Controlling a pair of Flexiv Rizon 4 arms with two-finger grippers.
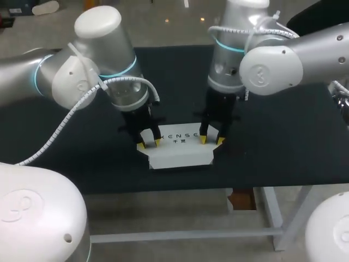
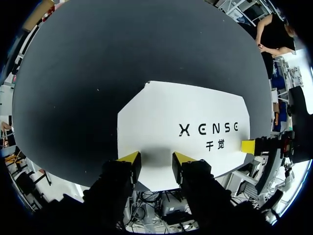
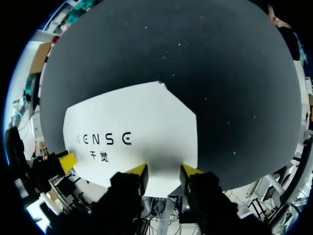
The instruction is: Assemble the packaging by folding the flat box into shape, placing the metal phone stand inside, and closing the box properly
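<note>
The flat white box (image 1: 180, 154) lies unfolded on the black table (image 1: 65, 150), close to its near edge, printed side up. My left gripper (image 1: 149, 143) stands over the box's left end with its fingers spread apart and nothing between them, the yellow tips down at the cardboard's edge. My right gripper (image 1: 211, 140) stands the same way over the right end, fingers parted and gripping nothing. I cannot tell whether any tip actually presses on the box.

Flat box (image 1: 180, 155) on table (image 1: 283, 147), nr its front edge.
</note>
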